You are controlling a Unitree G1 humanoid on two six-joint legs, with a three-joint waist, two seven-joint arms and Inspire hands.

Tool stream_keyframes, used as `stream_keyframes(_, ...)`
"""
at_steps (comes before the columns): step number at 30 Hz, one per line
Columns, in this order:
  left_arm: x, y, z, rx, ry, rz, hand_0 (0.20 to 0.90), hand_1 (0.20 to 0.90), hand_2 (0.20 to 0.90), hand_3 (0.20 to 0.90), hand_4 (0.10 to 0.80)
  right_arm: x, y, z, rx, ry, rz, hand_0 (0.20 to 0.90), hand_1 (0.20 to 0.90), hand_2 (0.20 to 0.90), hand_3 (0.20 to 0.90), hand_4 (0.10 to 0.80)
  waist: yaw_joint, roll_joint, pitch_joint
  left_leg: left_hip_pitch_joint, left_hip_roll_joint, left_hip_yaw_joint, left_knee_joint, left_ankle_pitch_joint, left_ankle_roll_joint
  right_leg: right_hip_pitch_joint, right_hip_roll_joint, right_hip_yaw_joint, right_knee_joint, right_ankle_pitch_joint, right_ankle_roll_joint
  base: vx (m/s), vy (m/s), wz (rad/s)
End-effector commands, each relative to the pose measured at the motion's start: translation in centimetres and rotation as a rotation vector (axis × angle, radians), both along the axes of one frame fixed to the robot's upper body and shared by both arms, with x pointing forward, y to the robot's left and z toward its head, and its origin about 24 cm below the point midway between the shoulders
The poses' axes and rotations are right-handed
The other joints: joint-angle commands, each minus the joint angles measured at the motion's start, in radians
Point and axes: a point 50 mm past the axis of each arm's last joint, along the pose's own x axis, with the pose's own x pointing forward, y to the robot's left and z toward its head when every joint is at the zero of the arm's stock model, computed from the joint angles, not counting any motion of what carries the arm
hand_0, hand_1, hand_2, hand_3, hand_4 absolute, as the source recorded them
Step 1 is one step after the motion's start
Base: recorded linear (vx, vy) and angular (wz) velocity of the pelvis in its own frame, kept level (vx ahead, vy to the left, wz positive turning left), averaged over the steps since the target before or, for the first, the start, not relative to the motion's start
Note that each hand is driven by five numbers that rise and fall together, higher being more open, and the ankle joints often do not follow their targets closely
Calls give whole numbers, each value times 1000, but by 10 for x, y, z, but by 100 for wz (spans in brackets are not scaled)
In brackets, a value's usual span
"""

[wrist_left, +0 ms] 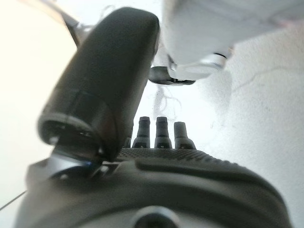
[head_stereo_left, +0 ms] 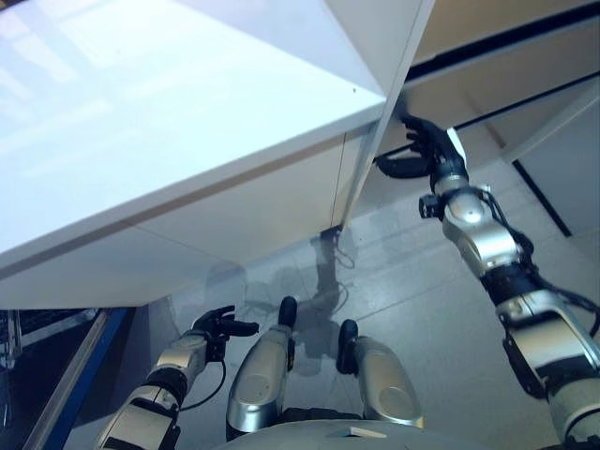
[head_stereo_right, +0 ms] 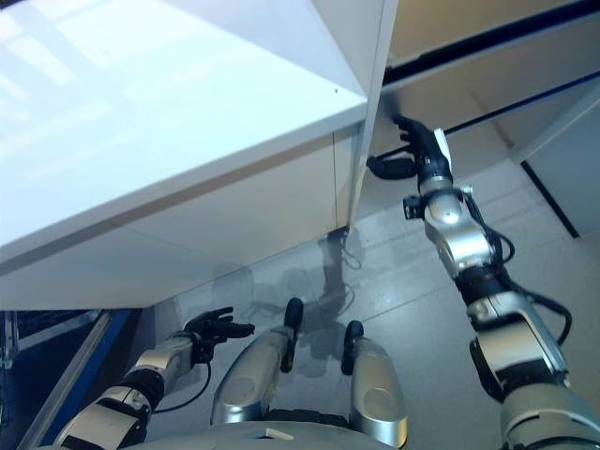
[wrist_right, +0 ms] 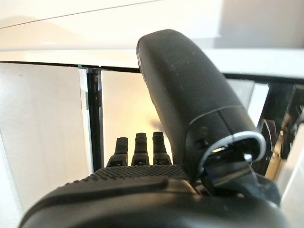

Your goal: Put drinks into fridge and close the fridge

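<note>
A white counter (head_stereo_left: 169, 141) fills the upper left of both eye views, its tall white door edge (head_stereo_left: 375, 141) running down the middle. My right hand (head_stereo_left: 427, 150) is raised to that edge. Its fingers are straight and the thumb is spread, with the fingertips (head_stereo_right: 405, 124) at or just beside the door. The right wrist view looks past my right hand (wrist_right: 137, 156) at white panels split by a dark gap (wrist_right: 95, 118). My left hand (head_stereo_left: 217, 328) hangs low over the floor, its fingers relaxed and holding nothing. No drink shows in any view.
Grey tiled floor (head_stereo_left: 412, 281) lies below and to the right of the counter. A blue-edged frame (head_stereo_left: 84, 375) stands at the lower left. Beige panels with dark stripes (head_stereo_left: 506, 47) run behind the right arm.
</note>
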Motion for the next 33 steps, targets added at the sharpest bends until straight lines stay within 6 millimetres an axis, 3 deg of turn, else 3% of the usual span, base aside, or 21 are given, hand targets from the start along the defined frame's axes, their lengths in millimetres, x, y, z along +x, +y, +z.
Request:
stream_keyframes(1,-64,21,-23,-5,140,90,900,900,900,900,800,-47,-18,-63,16,120,-35,900,900,900,900,800,-45,-79,-222,93,-33,97,-21,-121,64,91,5,63,-239,161,66,-29,26,-6)
stream_keyframes(3,-82,24,-28,-13,168,118,900,900,900,900,800,-79,-29,-106,77,269,-103,900,900,900,900,800,-59,-81,-255,122,-27,112,-60,-117,62,112,10,69,-278,174,74,-41,13,-17)
stream_keyframes(4,-84,24,-29,-13,171,123,900,900,900,900,800,-83,-31,-111,81,297,-117,900,900,900,900,800,-61,-82,-258,127,-26,114,-65,-116,62,115,11,70,-284,177,75,-49,-1,-22)
stream_keyframes(5,-92,27,-31,-12,173,151,900,900,900,900,800,-107,-38,-140,91,402,-179,900,900,900,900,800,-69,-83,-278,146,-20,130,-95,-110,58,129,15,69,-314,190,81,-43,-2,-16)
stream_keyframes(6,-94,28,-31,-9,172,156,900,900,900,900,800,-111,-39,-145,103,427,-203,900,900,900,900,800,-70,-84,-281,150,-19,132,-100,-109,57,132,15,69,-319,192,81,-58,-7,-22)
stream_keyframes(8,-103,34,-33,2,170,177,900,900,900,900,800,-149,-43,-184,147,595,-300,900,900,900,900,800,-81,-83,-301,171,-10,153,-140,-97,50,146,22,68,-354,205,88,-53,-9,-22)
stream_keyframes(9,-103,34,-33,4,171,178,900,900,900,900,800,-155,-43,-190,150,627,-305,900,900,900,900,800,-82,-82,-303,173,-9,155,-146,-95,49,148,23,69,-357,206,88,-52,-11,-20)
stream_keyframes(12,-109,35,-35,28,182,133,900,900,900,900,800,-219,-36,-234,128,920,-289,900,900,900,900,800,-88,-75,-320,182,0,157,-190,-69,41,157,32,67,-364,203,88,-52,-17,-12)
stream_keyframes(13,-109,35,-35,32,182,127,900,900,900,900,800,-223,-36,-237,122,943,-281,900,900,900,900,800,-88,-74,-321,181,1,156,-193,-66,40,158,33,67,-364,203,88,-68,-13,-3)
stream_keyframes(14,-110,33,-36,43,183,97,900,900,900,900,800,-244,-28,-248,133,1057,-248,900,900,900,900,800,-91,-71,-322,178,2,157,-192,-65,40,154,34,67,-364,201,86,-59,-2,-2)
stream_keyframes(15,-110,33,-37,42,183,92,900,900,900,900,800,-248,-27,-250,133,1079,-245,900,900,900,900,800,-93,-70,-321,177,3,159,-190,-65,40,153,33,67,-363,201,86,-80,18,-4)
stream_keyframes(16,-111,28,-38,27,182,72,900,900,900,900,800,-265,-23,-257,127,1161,-244,900,900,900,900,800,-95,-66,-318,174,3,161,-180,-69,41,151,33,66,-358,199,85,-47,26,-4)
stream_keyframes(20,-113,17,-42,-4,163,60,900,900,900,900,800,-289,-15,-265,200,1289,-259,900,900,900,900,800,-98,-56,-311,177,1,161,-177,-75,46,153,31,64,-352,191,82,-40,34,-5)
stream_keyframes(33,-115,8,-45,-34,178,96,900,900,900,900,800,-300,-9,-269,224,1353,-237,900,900,900,900,800,-106,-51,-319,197,-4,159,-183,-90,53,163,30,74,-353,185,90,-9,10,-3)
